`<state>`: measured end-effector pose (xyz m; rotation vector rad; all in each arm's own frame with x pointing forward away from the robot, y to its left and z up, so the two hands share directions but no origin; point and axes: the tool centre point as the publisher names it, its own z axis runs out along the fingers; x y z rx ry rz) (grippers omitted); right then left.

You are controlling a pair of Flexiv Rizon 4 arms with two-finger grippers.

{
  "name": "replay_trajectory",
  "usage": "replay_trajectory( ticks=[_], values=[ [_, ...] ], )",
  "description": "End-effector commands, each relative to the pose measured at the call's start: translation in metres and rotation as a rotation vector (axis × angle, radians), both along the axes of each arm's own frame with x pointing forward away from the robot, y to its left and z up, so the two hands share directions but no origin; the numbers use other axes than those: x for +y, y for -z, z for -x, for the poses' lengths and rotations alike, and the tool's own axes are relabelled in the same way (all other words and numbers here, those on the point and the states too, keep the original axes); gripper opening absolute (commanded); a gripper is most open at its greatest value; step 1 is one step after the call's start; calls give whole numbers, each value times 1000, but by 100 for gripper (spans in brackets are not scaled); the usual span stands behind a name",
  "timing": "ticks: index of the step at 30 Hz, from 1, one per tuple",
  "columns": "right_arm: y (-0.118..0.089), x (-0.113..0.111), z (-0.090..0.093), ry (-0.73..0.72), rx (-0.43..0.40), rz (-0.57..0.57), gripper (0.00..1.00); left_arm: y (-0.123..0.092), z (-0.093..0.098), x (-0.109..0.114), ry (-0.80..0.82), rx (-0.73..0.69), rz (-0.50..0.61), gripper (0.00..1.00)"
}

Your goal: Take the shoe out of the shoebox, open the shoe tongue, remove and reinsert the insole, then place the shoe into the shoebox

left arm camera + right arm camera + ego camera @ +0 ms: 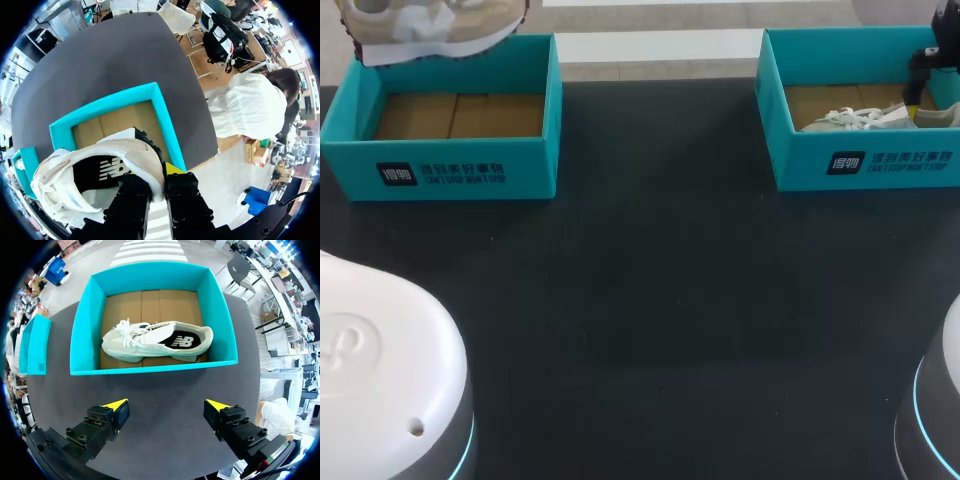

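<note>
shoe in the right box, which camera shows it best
Right wrist view: the shoe lies whole inside the box, seen from above, laces and insole visible. Head view shows only its top past the box's front wall. Left wrist view shows only a bit of it, and mainly the other shoe, gripped in the left claw.

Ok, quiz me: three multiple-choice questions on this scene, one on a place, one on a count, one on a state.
1. Where is the shoe in the left pincer? A. above the left box B. inside it C. beside it
2. How many teal boxes? A. one B. two C. three
3. The right pincer is: A. shut on a shoe B. shut on a box C. open
Answers: 1 A, it hangs over the empty left box; 2 B, left box and right box; 3 C, its fingers stand apart, nothing between.
</note>
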<state>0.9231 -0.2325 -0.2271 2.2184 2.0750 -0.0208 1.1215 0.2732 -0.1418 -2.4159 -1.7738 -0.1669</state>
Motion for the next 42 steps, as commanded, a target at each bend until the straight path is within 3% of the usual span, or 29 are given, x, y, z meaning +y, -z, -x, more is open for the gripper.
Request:
replay_trajectory(
  ticks=[1, 8, 15, 30, 42],
  values=[
    [0, 0, 0, 0, -1, 0, 100, -17, 50, -16, 10, -106, -10, 0],
    [0, 0, 0, 0, -1, 0, 100, -29, 104, -38, -37, -145, -36, 0],
    [0, 0, 0, 0, -1, 0, 100, -36, 154, -79, -57, -151, -45, 0],
    [0, 0, 0, 0, -1, 0, 100, -36, 229, -170, -86, -106, 50, 0],
    [0, 0, 0, 0, -1, 0, 100, -36, 229, -170, -86, -106, 50, 0]
  ],
)
